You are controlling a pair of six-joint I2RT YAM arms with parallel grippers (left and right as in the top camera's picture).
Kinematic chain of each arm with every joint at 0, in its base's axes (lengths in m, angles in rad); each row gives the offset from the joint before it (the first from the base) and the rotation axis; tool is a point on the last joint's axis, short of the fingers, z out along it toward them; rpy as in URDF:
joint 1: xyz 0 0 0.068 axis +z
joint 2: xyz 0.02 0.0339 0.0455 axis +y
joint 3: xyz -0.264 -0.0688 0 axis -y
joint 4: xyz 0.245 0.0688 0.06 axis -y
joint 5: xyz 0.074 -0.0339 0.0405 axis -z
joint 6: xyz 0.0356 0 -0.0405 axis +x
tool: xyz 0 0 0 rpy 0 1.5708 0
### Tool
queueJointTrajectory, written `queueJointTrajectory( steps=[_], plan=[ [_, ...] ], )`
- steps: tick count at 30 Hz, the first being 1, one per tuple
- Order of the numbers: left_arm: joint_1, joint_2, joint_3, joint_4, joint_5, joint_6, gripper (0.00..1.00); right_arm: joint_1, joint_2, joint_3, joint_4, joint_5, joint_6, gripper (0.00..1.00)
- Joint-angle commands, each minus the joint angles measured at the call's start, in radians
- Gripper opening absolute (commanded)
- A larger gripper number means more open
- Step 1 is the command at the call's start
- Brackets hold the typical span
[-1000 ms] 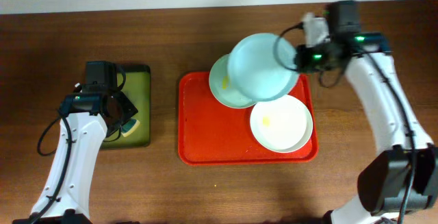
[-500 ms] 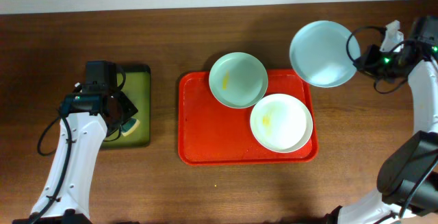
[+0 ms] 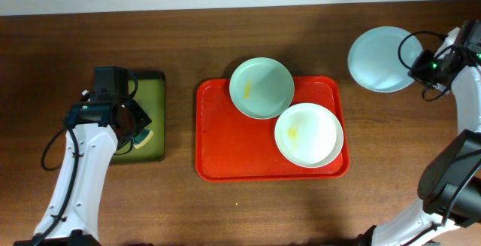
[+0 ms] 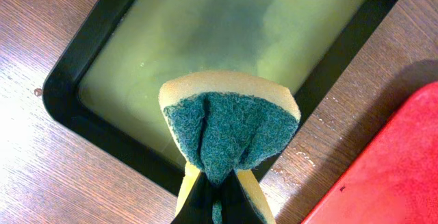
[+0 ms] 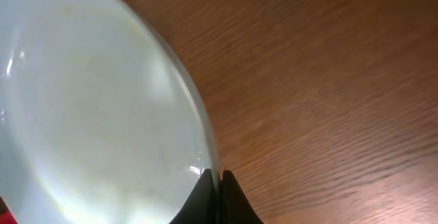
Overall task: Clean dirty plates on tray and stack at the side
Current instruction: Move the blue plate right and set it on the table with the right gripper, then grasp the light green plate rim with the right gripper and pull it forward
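Note:
The red tray (image 3: pixel 233 144) holds a pale green plate (image 3: pixel 261 88) with a yellow smear, overhanging its far rim, and a white plate (image 3: pixel 308 135) with a yellow smear. My right gripper (image 3: pixel 418 67) is shut on the rim of the pale blue plate (image 3: pixel 382 48), holding it over the table to the right of the tray; in the right wrist view the plate (image 5: pixel 82 107) fills the left side and the fingers (image 5: pixel 215 181) pinch its edge. My left gripper (image 4: pixel 217 196) is shut on a yellow-and-green sponge (image 4: pixel 229 125) above the dark olive tray (image 4: pixel 89 80).
The dark olive tray (image 3: pixel 154 122) sits at the left, under the left arm. A corner of the red tray (image 4: pixel 383 176) shows in the left wrist view. Bare wooden table (image 3: pixel 398 133) lies right of the red tray.
My right gripper has carried the pale blue plate from above the tray's far right corner out to the right, over the bare table. The left arm has not moved.

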Motion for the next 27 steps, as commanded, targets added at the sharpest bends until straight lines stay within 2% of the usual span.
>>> queueJointTrajectory(
  steps=[1, 9, 11, 12, 20, 25, 26, 27],
  plan=[
    [0.004, -0.022, 0.014, 0.004, 0.003, 0.02, 0.0, -0.009, 0.053, -0.007, 0.014, 0.043, 0.021, 0.04],
    [0.004, -0.022, 0.014, 0.006, 0.011, 0.02, 0.0, -0.008, 0.125, -0.007, 0.014, 0.039, 0.021, 0.04],
    [0.004, -0.022, 0.014, 0.016, 0.032, 0.037, 0.0, -0.008, 0.113, -0.006, 0.008, 0.035, 0.021, 0.2],
    [0.004, -0.022, 0.014, 0.025, 0.047, 0.055, 0.0, -0.008, 0.102, -0.006, 0.007, 0.024, 0.021, 0.25],
    [-0.025, -0.022, 0.014, 0.053, 0.055, 0.077, 0.0, 0.021, -0.102, -0.001, -0.011, -0.21, 0.02, 0.33],
    [-0.055, -0.022, 0.014, 0.071, 0.055, 0.077, 0.0, 0.143, -0.217, -0.002, -0.08, -0.362, -0.008, 0.34],
    [-0.061, -0.022, 0.014, 0.074, 0.056, 0.077, 0.0, 0.183, -0.222, -0.001, -0.106, -0.397, -0.048, 0.38],
    [-0.066, -0.022, 0.014, 0.075, 0.055, 0.077, 0.0, 0.217, -0.222, -0.002, -0.127, -0.411, -0.076, 0.48]
  ],
)
